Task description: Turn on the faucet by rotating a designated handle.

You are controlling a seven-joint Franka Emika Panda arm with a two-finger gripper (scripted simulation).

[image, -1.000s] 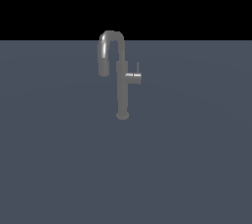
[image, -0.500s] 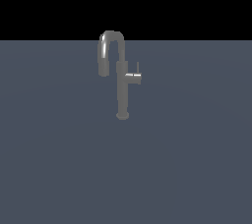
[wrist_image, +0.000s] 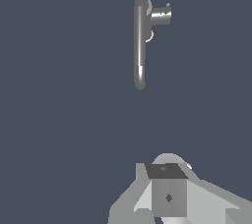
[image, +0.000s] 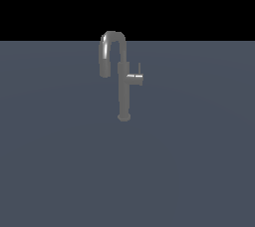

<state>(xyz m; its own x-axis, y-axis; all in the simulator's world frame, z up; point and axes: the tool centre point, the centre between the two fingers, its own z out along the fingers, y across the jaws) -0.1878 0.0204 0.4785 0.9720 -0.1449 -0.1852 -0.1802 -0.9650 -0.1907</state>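
The grey metal faucet (image: pixel 124 91) stands upright on the flat grey-blue surface (image: pixel 199 161). Its gooseneck spout (image: pixel 112 39) bends toward the exterior view's left. The handle (image: pixel 134 77), a short stub with a thin upright lever pin (image: pixel 139 67), sticks out toward the exterior view's right. The wrist view looks down on the faucet (wrist_image: pixel 140 41) and handle (wrist_image: pixel 160 15). My gripper (wrist_image: pixel 167 171) shows only in the wrist view, well apart from the faucet and touching nothing. Its fingers show as one block with no gap and hold nothing. Neither arm nor gripper appears in the exterior view.
Only the flat grey-blue surface (wrist_image: pixel 59 120) lies around the faucet. A black background fills the top of the exterior view.
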